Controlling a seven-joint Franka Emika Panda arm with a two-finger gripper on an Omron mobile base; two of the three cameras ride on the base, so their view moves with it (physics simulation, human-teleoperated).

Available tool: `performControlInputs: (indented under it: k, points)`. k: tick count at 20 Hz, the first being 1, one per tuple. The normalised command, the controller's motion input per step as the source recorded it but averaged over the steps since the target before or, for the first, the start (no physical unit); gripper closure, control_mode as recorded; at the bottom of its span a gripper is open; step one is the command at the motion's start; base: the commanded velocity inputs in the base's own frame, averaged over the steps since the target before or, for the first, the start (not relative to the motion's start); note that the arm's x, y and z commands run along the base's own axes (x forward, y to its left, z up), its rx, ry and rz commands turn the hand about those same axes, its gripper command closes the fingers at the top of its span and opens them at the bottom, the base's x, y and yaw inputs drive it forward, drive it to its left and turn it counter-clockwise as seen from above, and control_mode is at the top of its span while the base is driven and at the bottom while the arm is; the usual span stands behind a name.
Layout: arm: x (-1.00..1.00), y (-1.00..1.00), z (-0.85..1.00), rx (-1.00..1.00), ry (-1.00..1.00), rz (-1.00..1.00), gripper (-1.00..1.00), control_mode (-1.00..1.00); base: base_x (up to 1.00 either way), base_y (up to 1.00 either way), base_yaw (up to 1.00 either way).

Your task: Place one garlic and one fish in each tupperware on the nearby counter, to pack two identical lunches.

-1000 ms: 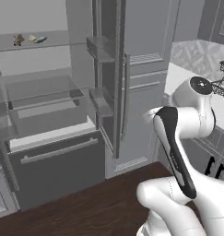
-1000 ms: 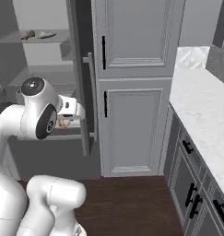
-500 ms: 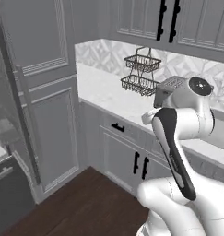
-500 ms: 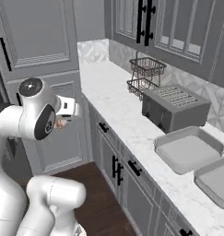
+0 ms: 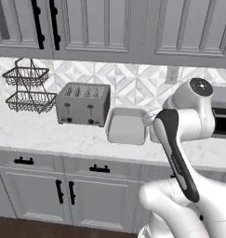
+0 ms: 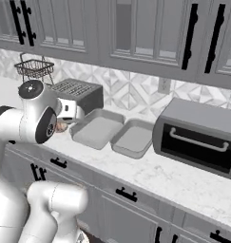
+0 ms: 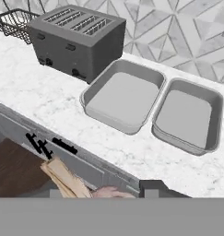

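Two grey tupperware trays lie side by side on the white marble counter, both empty: the left one and the right one. My gripper hangs in front of the counter edge, short of the left tray. It is shut on a garlic, whose tan ribbed stalk and pinkish bulb stick out between the fingers. In the left base view my arm hides the right tray.
A slotted grey toaster stands left of the trays, with a two-tier wire basket further left. A dark toaster oven sits right of the trays. Grey cabinet doors with black handles run below the counter.
The base has turned away from the open fridge and tall cabinets to face the counter, so every view has shifted. The gripper has kept its hold on the garlic.
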Motion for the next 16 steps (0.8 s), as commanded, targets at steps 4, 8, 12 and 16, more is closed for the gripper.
performControlInputs:
  k: [4,8,12,16]
  points:
    - [0.0,0.0,0.0,0.0,0.0,0.0,1.0,1.0,0.45,0.01,-0.65]
    - [0.0,0.0,0.0,0.0,0.0,0.0,1.0,1.0,0.64,0.16,-0.2]
    - [0.57,0.0,-0.27,-0.02,0.05,-0.05,1.0,-1.0,0.2,0.0,-0.02]
    - [0.84,-0.01,-0.54,-0.06,0.06,-0.08,1.0,-1.0,0.0,0.0,0.0]
